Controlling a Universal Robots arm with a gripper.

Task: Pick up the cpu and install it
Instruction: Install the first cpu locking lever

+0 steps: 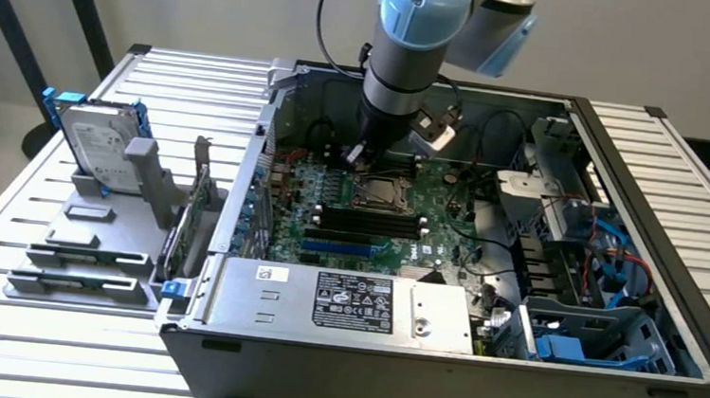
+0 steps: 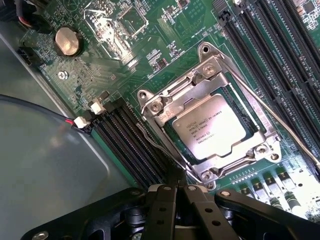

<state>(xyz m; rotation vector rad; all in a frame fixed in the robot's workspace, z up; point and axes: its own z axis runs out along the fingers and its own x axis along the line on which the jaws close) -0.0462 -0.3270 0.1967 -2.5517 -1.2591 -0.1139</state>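
The cpu [image 2: 215,127], a small square chip with a silver-grey top and printed text, lies flat in the socket on the green motherboard [image 2: 150,45]. The metal socket frame [image 2: 160,107] is folded down around it. A thin wire lever [image 2: 280,120] runs along one side of the socket. My gripper [image 2: 175,182] is shut with nothing between its fingers, its tip just beside the socket's edge. In the exterior view the gripper [image 1: 361,157] hangs inside the open computer case, just above and behind the cpu [image 1: 381,194].
Black memory slots [image 2: 280,40] flank the socket. A coin battery [image 2: 67,41] sits on the board. The power supply [image 1: 347,301] lies along the case's front; blue cables [image 1: 605,247] are at the exterior view's right. A hard drive [image 1: 96,145] and grey holder blocks [image 1: 91,254] stand outside, left.
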